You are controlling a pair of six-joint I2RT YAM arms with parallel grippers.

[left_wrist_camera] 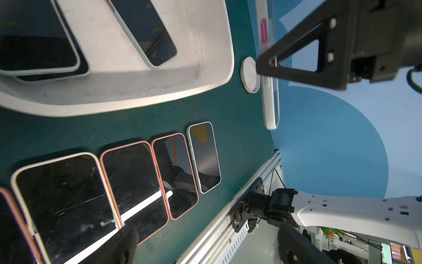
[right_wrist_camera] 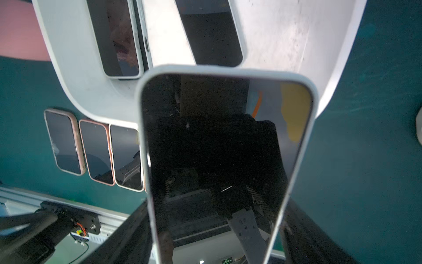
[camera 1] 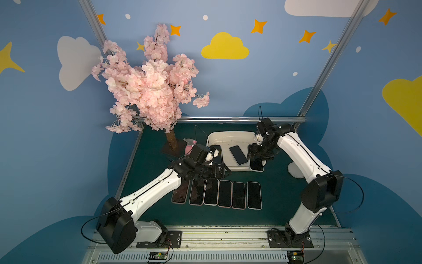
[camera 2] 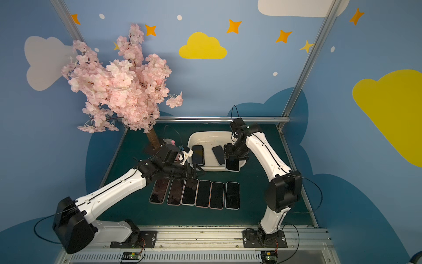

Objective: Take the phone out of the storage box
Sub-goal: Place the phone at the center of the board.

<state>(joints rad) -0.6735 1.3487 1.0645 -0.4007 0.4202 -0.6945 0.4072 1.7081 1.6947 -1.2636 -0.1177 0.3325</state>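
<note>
Two fingers of the right gripper (camera 1: 257,158) are pressing on the long edges of a white-cased phone (right_wrist_camera: 226,137) — it is grasping this phone by one end. The free end is pointing away from the wrist, toward the front edge of the tabletop (camera 1: 278,198). The screen is facing upward, and the free end is hanging over the front right corner of the storage box (camera 1: 228,133). It seems to be lifted clear of the rim, but I cannot tell this for sure.

Inside the box, a slanted phone (camera 1: 238,155) is lying on the middle of the floor, and a stack of phones (camera 2: 197,154) is lying by the left wall. Between the box and the front edge, a row of six phones (camera 1: 217,194) is lying side by side, with long axes running from back to front.

The left gripper (camera 1: 222,172) is hovering over the back ends of this row, near the box's front left corner, with jaws spread wide and empty.

In my judgement, the bare place at the right end of the row is lying forward and to the right of the held phone, and the long axis is nearly matching the row — so the right arm, being nearer, is needing only to carry it forward and to the right and lower it.
</note>
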